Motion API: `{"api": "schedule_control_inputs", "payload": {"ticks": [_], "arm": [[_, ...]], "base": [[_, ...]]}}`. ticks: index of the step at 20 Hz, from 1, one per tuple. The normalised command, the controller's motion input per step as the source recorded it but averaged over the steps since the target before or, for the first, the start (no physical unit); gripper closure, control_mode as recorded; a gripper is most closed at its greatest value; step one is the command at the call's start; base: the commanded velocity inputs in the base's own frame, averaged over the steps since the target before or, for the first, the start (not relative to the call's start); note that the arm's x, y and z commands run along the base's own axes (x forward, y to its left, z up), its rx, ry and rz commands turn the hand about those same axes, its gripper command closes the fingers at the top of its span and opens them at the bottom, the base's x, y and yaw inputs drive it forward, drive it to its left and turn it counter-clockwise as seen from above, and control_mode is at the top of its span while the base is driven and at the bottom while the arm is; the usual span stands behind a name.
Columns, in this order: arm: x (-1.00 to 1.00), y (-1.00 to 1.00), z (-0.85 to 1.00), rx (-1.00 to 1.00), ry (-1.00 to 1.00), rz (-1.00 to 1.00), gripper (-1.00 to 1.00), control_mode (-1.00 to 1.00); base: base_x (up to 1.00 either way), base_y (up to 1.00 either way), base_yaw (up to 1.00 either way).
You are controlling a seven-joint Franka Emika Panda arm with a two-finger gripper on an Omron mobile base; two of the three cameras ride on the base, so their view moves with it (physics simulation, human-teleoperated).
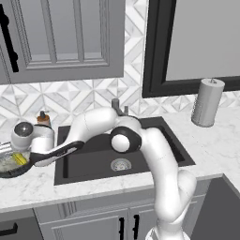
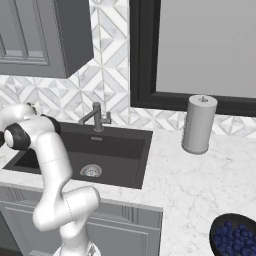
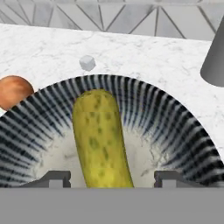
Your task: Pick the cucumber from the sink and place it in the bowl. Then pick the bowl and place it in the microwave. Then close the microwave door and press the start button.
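Cucumber [image 3: 101, 140] yellow-green, speckled, lying in bowl [image 3: 175, 118].

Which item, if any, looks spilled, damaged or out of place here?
Nothing stands out. The cucumber lies inside the bowl on the counter, between the open end effector's fingertips. The sink looks tidy.
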Motion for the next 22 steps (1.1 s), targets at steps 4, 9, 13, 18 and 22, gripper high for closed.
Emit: {"api": "schedule_control_inputs", "payload": {"ticks": [4,9,13,18,22], "arm": [[-0.24,-0.24,0.03,0.04,0.0,-0.01,-1.0,-1.0],[-0.41,-0.29,0.37,0.09,0.0,-0.12,-1.0,-1.0],[-0.44,-0.52,0.32,0.13,0.07,-0.25,-1.0,-1.0],[-0.11,-0.54,0.12,0.17,0.31,-0.2,-1.0,-1.0],[0.29,-0.21,0.0,0.13,0.41,-0.03,-1.0,-1.0]], "base": [[0.0,0.0,0.0],[0.0,0.0,0.0],[0.0,0.0,0.0],[0.0,0.0,0.0],[0.0,0.0,0.0]]}}
